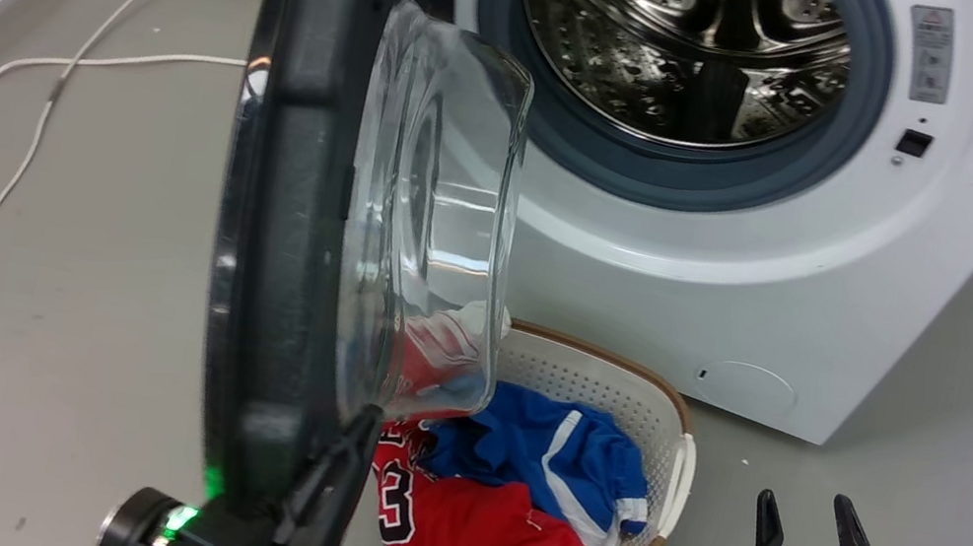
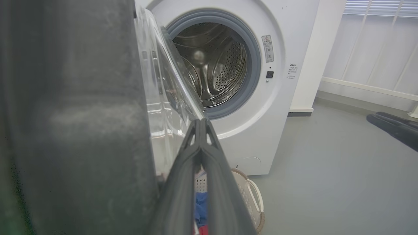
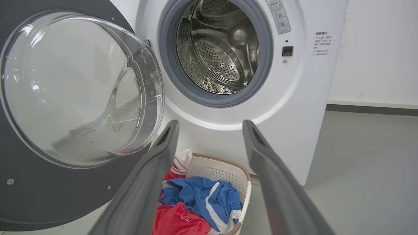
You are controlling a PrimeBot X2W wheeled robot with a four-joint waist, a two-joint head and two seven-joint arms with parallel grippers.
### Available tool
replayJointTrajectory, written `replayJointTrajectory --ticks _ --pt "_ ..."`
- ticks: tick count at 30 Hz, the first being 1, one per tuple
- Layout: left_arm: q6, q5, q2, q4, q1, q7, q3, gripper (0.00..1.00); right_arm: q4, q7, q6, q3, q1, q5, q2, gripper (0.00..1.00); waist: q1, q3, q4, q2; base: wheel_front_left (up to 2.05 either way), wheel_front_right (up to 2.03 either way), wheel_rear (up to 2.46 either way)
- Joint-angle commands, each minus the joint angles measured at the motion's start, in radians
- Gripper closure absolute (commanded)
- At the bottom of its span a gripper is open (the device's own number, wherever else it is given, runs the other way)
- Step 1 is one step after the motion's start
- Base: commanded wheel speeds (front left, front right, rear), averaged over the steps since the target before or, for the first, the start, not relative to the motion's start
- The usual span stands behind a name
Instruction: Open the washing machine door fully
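Observation:
The washing machine (image 1: pixel 744 288) is a white front-loader with its steel drum (image 1: pixel 688 38) exposed. The washing machine door (image 1: pixel 293 179) stands swung out on the left, roughly square to the machine's front, edge-on in the head view, its glass bowl (image 1: pixel 435 224) bulging right. My left gripper (image 1: pixel 369 417) is shut with nothing between its fingers, lying against the inner side of the door's lower rim. In the left wrist view the gripper (image 2: pixel 200 122) lies beside the door (image 2: pixel 81 114). My right gripper (image 1: pixel 802 529) hangs open at the lower right, apart from the machine. The right wrist view shows this gripper (image 3: pixel 210 124), the door (image 3: pixel 65 195) and the machine (image 3: pixel 294 98).
A white perforated laundry basket (image 1: pixel 618 376) holding a red jersey (image 1: pixel 481 532) and a blue garment (image 1: pixel 554 455) sits on the floor under the door and drum. White cables (image 1: pixel 16 160) trail over the grey floor at the left. A wall runs along the far left.

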Motion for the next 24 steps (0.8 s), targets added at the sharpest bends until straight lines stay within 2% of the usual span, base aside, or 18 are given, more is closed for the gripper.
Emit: replayJointTrajectory --ticks 1,13,24 --pt "0.009 -0.001 0.009 -0.001 0.004 0.003 0.020 1.00 0.002 -0.002 0.000 0.001 -0.005 0.004 0.003 0.00 0.0000 0.005 0.016 0.0000 0.00 0.00 0.00" --pt "0.046 -0.013 0.035 -0.019 0.019 0.003 0.180 1.00 0.005 -0.002 0.000 0.002 -0.019 -0.009 0.003 0.00 0.0000 0.038 0.093 0.0000 0.00 0.00 0.00" --pt "0.068 -0.047 0.064 0.050 -0.072 0.003 0.358 1.00 0.005 -0.002 0.000 0.005 -0.054 -0.036 0.003 0.00 0.0000 0.083 0.088 0.0000 0.00 0.00 0.00"
